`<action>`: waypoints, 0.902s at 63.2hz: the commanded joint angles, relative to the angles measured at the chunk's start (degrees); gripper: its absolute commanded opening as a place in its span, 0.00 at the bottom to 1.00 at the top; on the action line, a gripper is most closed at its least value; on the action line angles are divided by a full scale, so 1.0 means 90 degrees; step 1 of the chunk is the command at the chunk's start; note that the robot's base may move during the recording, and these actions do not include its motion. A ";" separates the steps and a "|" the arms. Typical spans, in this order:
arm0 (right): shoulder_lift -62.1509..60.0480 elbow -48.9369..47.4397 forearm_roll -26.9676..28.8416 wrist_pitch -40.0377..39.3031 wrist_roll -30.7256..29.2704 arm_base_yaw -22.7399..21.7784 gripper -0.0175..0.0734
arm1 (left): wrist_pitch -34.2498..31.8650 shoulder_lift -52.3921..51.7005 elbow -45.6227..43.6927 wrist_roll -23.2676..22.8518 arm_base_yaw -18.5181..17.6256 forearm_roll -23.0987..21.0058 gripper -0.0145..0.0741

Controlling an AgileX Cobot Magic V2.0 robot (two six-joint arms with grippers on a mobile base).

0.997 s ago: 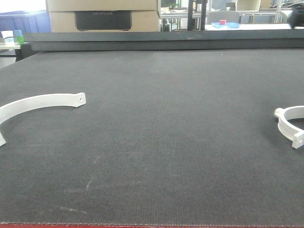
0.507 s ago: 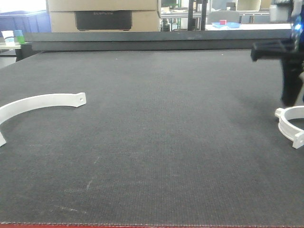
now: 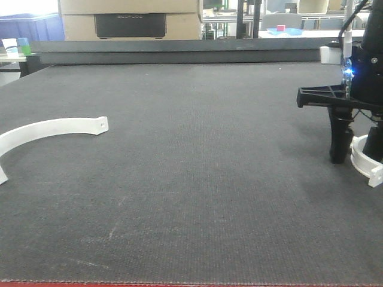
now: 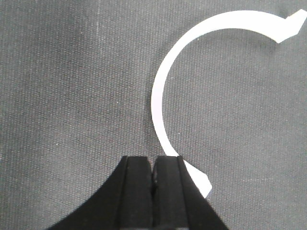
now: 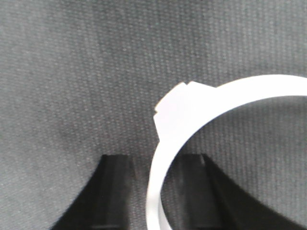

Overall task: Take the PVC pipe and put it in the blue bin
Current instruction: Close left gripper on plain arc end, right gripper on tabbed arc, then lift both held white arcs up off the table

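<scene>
Your right gripper (image 3: 357,154) comes into the front view. One second ago you see only a dark blur in the top right corner. Half a second ago it hangs just above the white PVC ring (image 3: 364,166). Now it is lower and more to the left, and its dark finger (image 3: 339,143) stands just beside the ring's left edge and hides the tab there.

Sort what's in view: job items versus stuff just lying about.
Job: right PVC ring, straddled by the open right gripper; left PVC ring; blue crate, far left, likely the bin.
Lying about: cardboard box; cups at far left.
</scene>
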 commanded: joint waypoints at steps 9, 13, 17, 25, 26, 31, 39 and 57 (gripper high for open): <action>0.0074 -0.0030 -0.0434 0.0037 -0.0045 0.0015 0.01 | -0.0053 0.0033 -0.0043 0.0002 -0.0026 -0.0046 0.04; 0.0029 -0.0069 -0.0486 0.0193 -0.0045 0.0015 0.01 | 0.0076 0.0130 -0.0058 0.0002 -0.0026 -0.0060 0.04; -0.0083 -0.0159 -0.0486 0.0329 -0.0058 0.0015 0.01 | 0.0450 0.0322 -0.0173 0.0002 -0.0079 -0.0093 0.04; -0.0383 -0.0530 -0.0474 0.0471 -0.0375 0.0015 0.01 | 0.0918 0.0734 -0.0584 0.0002 -0.0456 -0.0066 0.04; -0.0420 -0.0573 -0.0474 0.0486 -0.0407 0.0015 0.01 | 0.0918 0.0782 -0.0665 0.0002 -0.0521 -0.0025 0.04; -0.0630 -0.0784 -0.0474 0.0548 -0.0489 0.0015 0.01 | 0.0794 0.1054 -0.0906 -0.0022 -0.0849 0.0300 0.04; -0.0900 -0.0937 -0.0474 0.0613 -0.0681 0.0015 0.01 | 0.0649 0.1438 -0.1199 -0.0710 -0.0997 0.0910 0.04; -0.0960 -0.0937 -0.0474 0.0742 -0.0706 0.0015 0.01 | -0.0056 0.1647 -0.1258 -0.1035 -0.0935 0.0962 0.05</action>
